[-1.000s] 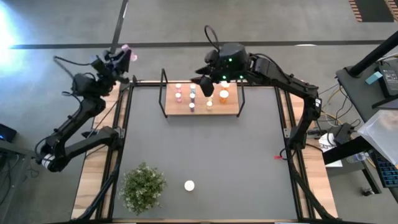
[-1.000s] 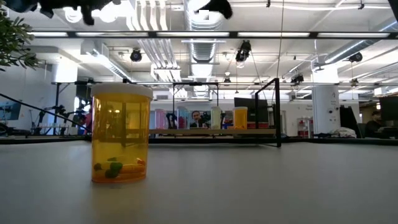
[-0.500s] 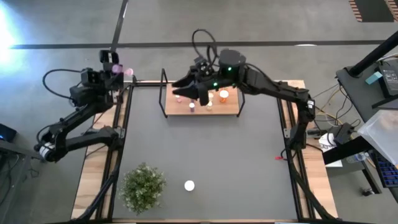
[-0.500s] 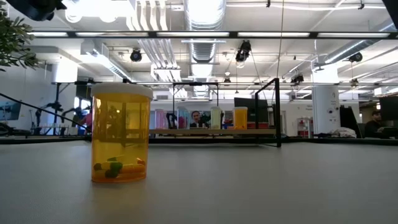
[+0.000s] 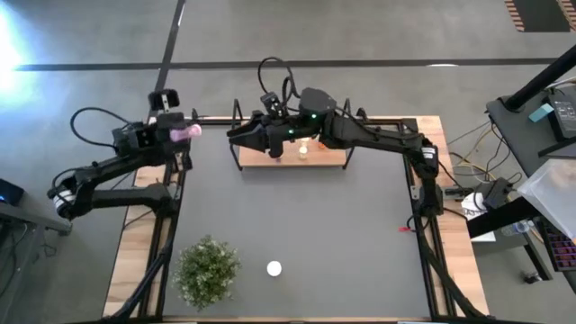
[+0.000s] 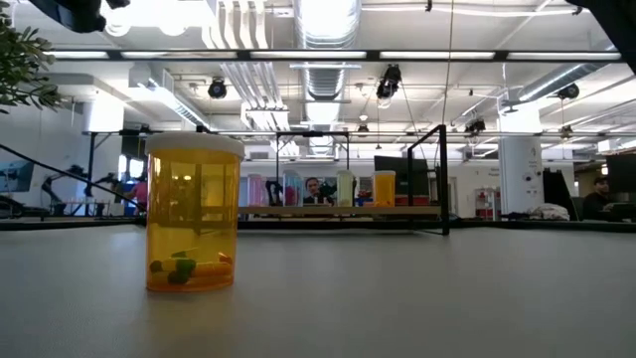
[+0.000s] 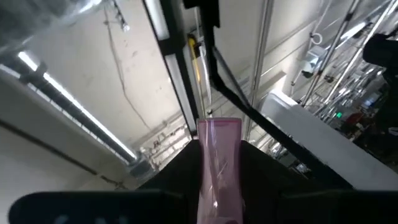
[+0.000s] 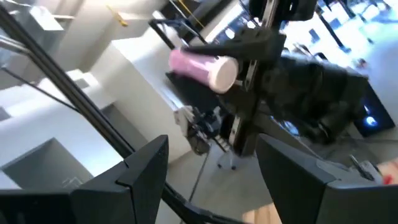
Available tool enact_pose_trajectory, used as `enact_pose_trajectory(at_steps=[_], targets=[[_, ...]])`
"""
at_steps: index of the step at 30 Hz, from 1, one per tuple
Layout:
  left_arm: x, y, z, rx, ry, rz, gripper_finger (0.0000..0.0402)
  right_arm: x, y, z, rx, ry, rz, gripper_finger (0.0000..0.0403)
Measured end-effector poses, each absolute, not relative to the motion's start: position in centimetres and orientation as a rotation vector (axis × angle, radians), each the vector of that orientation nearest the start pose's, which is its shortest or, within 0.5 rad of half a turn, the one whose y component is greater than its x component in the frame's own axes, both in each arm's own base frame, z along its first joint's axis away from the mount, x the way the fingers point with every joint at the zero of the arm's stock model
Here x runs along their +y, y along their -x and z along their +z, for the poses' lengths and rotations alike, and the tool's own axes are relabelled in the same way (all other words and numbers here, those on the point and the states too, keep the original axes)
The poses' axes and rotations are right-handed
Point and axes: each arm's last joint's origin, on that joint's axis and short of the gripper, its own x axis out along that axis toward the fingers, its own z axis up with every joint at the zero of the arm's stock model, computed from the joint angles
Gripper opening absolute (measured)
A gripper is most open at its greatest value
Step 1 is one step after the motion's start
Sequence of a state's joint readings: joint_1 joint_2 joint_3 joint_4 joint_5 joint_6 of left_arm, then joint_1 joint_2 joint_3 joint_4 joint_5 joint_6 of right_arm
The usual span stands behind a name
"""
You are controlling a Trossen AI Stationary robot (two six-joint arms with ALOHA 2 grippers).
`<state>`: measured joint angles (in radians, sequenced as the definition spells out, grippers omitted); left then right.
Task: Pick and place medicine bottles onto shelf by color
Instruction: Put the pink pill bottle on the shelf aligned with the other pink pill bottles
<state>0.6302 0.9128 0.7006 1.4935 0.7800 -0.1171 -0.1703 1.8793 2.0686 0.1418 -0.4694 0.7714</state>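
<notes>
The left gripper (image 5: 176,133) holds a pink bottle (image 5: 186,132) clamped by its body, lying roughly level in the air over the desk's (image 5: 297,234) far left corner, white cap pointing toward the shelf (image 5: 335,158). In the left wrist view the pink body (image 7: 217,167) runs straight out between the two dark fingers, so the grip looks centred and snug.

The right gripper (image 5: 236,135) reaches across the shelf's left end toward that bottle, its jaws apart and empty. Its wrist view frames the bottle (image 8: 202,67) side-on at a slant, cap to the right, between its spread fingers (image 8: 140,168). The pairing reads as a handover: the left arm offers the bottle sideways so the right one can take it near the cap end and carry it to the shelf, which sits near the middle of the far edge.

Several bottles already stand on the shelf, mostly hidden under the right arm. One orange bottle (image 6: 194,214) waits upright near the front edge, just beside the potted plant (image 5: 208,270).

Next, the right gripper likely needs to close the remaining gap and line up before the left lets go.
</notes>
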Motion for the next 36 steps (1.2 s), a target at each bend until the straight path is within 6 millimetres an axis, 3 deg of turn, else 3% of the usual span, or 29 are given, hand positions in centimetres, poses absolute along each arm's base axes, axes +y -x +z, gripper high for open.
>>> enact_pose_trajectory(at_steps=[9, 22, 36], targets=[[5.1, -14.9, 41.7, -1.047, -0.891, -0.222, 0.0071, -5.8, -41.9, 49.6, -0.32, -0.673, 0.495, 0.0233], [6.1, -19.7, 42.9, -1.031, -0.91, -0.313, 0.0071, -5.6, -41.7, 49.8, -0.309, -0.652, 0.559, 0.0233], [6.7, -21.3, 43.2, -1.024, -0.905, -0.316, 0.0071, -5.4, -41.0, 50.7, -0.284, -0.608, 0.651, 0.0225]])
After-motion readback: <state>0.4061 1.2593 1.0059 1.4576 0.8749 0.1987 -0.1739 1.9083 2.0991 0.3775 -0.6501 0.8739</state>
